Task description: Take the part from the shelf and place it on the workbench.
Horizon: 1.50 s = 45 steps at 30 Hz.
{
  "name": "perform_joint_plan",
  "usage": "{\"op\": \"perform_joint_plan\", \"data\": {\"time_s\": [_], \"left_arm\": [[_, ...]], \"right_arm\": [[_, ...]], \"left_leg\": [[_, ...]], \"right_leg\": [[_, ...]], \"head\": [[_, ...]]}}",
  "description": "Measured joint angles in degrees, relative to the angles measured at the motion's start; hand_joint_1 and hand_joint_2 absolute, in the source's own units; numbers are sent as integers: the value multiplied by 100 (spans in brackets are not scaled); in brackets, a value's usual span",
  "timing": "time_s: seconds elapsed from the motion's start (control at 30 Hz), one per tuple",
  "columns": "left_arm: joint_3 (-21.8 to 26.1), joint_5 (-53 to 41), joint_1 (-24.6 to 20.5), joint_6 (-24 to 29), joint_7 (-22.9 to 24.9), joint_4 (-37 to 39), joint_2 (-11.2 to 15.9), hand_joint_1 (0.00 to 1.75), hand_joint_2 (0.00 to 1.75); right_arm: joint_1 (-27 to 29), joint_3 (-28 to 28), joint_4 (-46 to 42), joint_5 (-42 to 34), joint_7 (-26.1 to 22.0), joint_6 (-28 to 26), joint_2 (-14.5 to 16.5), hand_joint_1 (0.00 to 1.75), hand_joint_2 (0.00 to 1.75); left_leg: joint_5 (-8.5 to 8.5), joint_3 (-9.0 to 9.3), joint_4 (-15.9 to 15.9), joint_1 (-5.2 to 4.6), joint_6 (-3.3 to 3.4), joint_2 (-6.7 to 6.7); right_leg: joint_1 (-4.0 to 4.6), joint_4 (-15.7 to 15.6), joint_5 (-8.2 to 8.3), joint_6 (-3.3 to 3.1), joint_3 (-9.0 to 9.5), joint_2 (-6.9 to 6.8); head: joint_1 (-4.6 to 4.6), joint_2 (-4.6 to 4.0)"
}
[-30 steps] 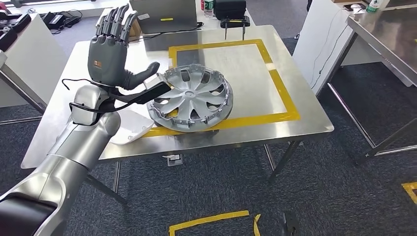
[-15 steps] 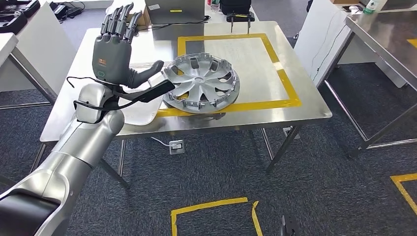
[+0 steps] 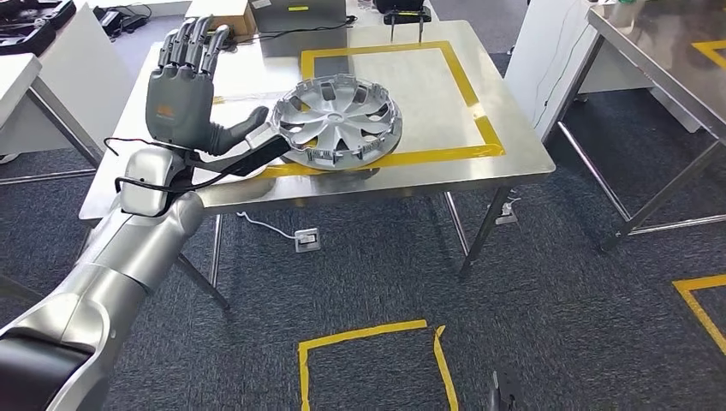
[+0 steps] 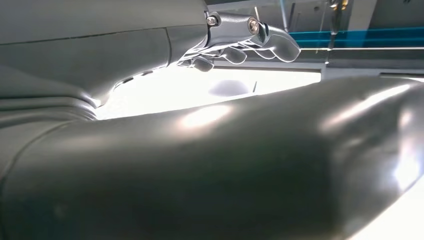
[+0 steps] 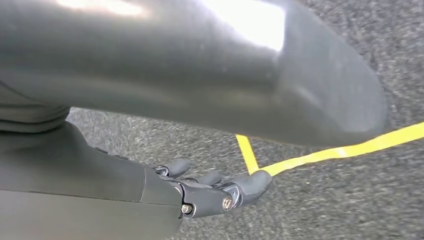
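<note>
L hand (image 3: 181,96) raised over near-left part of workbench (image 3: 514,158), palm facing away, fingers straight and spread, thumb sticking out toward the part; empty, grips nothing. Thumb tip just beside the hubcap (image 3: 336,120) rim, prob. not touching, can't tell for sure. R hand (image 5: 215,192) hangs low over carpet, fingers loosely apart, holds nothing.

Change vs 1 s ago: whole view shifted, table now farther and higher in frame, more carpet near the robot, so camera/robot has backed off, not the things moving. Hubcap sits at same spot rel. to yellow tape frame (image 3: 479,120), on its near-left corner, partly overlapping the tape. L hand same open pose, arm going back w/ the body. Judgement: part already delivered on bench, release done, robot retreating; task basically complete, only arm lowering left.

Materials/shapes: hubcap is silver plastic-looking disc, round, spoked w/ cutouts, clip tabs round the rim, lies flat. Bench top brushed steel, reflective, square, thin metal legs. Tape frame glossy yellow, rectangular. White curved plate-like piece (image 3: 248,167) near L wrist, mostly hidden. Floor dark grey carpet w/ yellow tape marks (image 3: 368,342). Arm shell smooth silver, hand dark grey matte.
</note>
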Motion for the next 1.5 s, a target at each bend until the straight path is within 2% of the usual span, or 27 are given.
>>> {"op": "perform_joint_plan", "data": {"time_s": [0.03,0.1,0.17,0.2,0.27,0.33,0.37,0.43,0.5,0.57,0.63,0.7,0.73,0.83,0.87,0.9,0.97,1.0,1.07,1.13,1.2,1.23,1.3,1.37,1.4,1.43,1.5], "left_arm": [[-1,0,-22,1,11,8,-2,0,0],[-2,3,-67,3,55,31,-1,0,0],[-2,5,-91,4,107,82,15,0,0],[-2,4,-98,4,124,111,26,0,0],[-3,1,-109,3,142,149,46,0,0],[-3,1,-118,2,131,168,65,0,0],[-3,3,-120,2,120,183,74,0,0],[-4,8,-122,2,100,220,90,0,0],[-4,10,-133,2,109,243,98,0,0],[-4,7,-166,3,137,252,104,0,0],[-6,-9,-207,4,166,269,109,0,0],[-8,-26,-234,4,193,296,131,0,0],[-9,-28,-251,4,209,312,152,0,0],[-13,-22,-319,2,251,374,216,0,0],[-14,-14,-331,2,269,406,237,0,0],[-16,-3,-335,-1,288,442,261,0,0],[-17,35,-334,-20,342,508,317,0,0],[-17,66,-336,-48,372,532,345,0,0],[-15,180,-331,-149,439,561,406,0,0],[7,413,-301,-320,504,604,500,0,0],[118,803,-207,-525,523,674,617,0,0],[206,1011,-126,-602,505,704,675,0,0],[404,1351,97,-693,481,754,797,0,0],[599,1586,412,-778,516,811,925,0,0],[688,1673,603,-830,561,846,989,0,0],[770,1757,812,-884,617,879,1053,0,0],[929,1977,1221,-1093,808,937,1185,0,0]], "right_arm": [[0,-1,-1,3,-1,1,1,0,0],[-2,-2,-2,15,-3,7,2,0,0],[4,-3,-1,37,-2,22,1,0,0],[14,-4,-1,48,1,31,-1,0,0],[34,-5,-1,65,6,43,-5,0,0],[36,-5,-1,73,7,46,-13,0,0],[34,-7,-1,75,7,46,-21,0,0],[33,-10,-1,74,8,46,-38,0,0],[28,-14,-3,70,8,46,-52,0,0],[14,-17,-7,65,4,49,-66,0,0],[1,-26,-10,56,2,52,-72,0,0],[2,-47,-9,43,18,54,-71,0,0],[4,-58,-8,39,29,54,-72,0,0],[5,-102,-8,28,52,61,-74,0,0],[6,-118,-8,24,56,64,-74,0,0],[5,-132,-8,20,61,66,-74,0,0],[5,-154,-8,13,66,70,-74,0,0],[4,-162,-8,8,69,70,-75,0,0],[4,-187,-8,-10,81,67,-77,0,0],[6,-232,-8,-38,89,54,-86,0,0],[21,-284,-8,-61,103,37,-100,0,0],[35,-306,-8,-71,114,30,-103,0,0],[62,-347,-8,-81,128,9,-113,0,0],[76,-395,-8,-85,133,-13,-129,0,0],[78,-418,-8,-85,137,-20,-139,0,0],[79,-437,-8,-84,140,-24,-145,0,0],[80,-468,-8,-83,141,-25,-155,0,0]], "left_leg": [[-58,307,-403,-8,25,-9],[-243,598,-899,-45,110,-27],[-184,565,-987,-66,229,-20],[-118,526,-997,-65,288,-8],[50,395,-1024,-51,384,16],[206,210,-1017,-66,423,15],[281,109,-1006,-78,428,15],[415,-89,-976,-100,425,16],[528,-250,-938,-114,406,16],[622,-334,-912,-128,359,22],[724,-352,-936,-128,291,33],[741,-382,-941,-124,221,29],[607,-429,-850,-120,188,23],[-214,-669,33,-82,95,14],[-370,-712,370,-68,72,14],[-376,-690,584,-57,56,15],[-107,-414,513,-40,48,15],[-8,-142,211,-36,57,15],[-106,429,-579,-58,105,11],[-244,656,-1004,-95,180,-1],[-132,587,-1040,-103,275,15],[-52,540,-1056,-99,324,31],[120,396,-1080,-83,391,57],[272,205,-1078,-87,411,61],[340,117,-1073,-90,405,62],[401,34,-1062,-92,393,64],[500,-123,-1021,-91,356,68]], "right_leg": [[-9,7,66,44,-57,-2],[-13,-23,190,135,-84,-2],[-35,-91,299,224,-78,7],[-45,-65,237,252,-108,15],[-47,322,-235,277,-251,29],[-20,1072,-821,280,-424,33],[-3,1399,-933,278,-455,34],[28,1587,-794,247,-283,34],[64,1039,-623,174,246,35],[111,318,-745,93,764,41],[150,32,-823,29,914,49],[126,-1,-703,-37,844,34],[107,-25,-628,-74,792,21],[84,-43,-397,-129,544,0],[81,-40,-320,-126,446,-1],[78,-37,-245,-119,348,-2],[71,-28,-97,-95,155,-4],[67,-20,-25,-73,73,-4],[71,-16,106,-8,-32,-1],[66,-49,231,74,-50,2],[43,-92,295,147,-68,17],[34,-29,183,173,-112,26],[26,451,-370,211,-276,35],[30,1220,-876,237,-425,35],[33,1506,-927,240,-431,35],[38,1628,-845,236,-358,35],[49,1289,-588,201,84,40]], "head": [[6,0],[13,0],[0,0],[-6,0],[7,0],[31,0],[35,0],[37,0],[38,0],[37,0],[40,0],[40,0],[29,0],[-10,0],[-14,0],[-14,0],[-15,0],[-15,0],[-5,0],[1,0],[-26,0],[-29,0],[-17,0],[3,0],[6,0],[10,0],[15,0]]}}
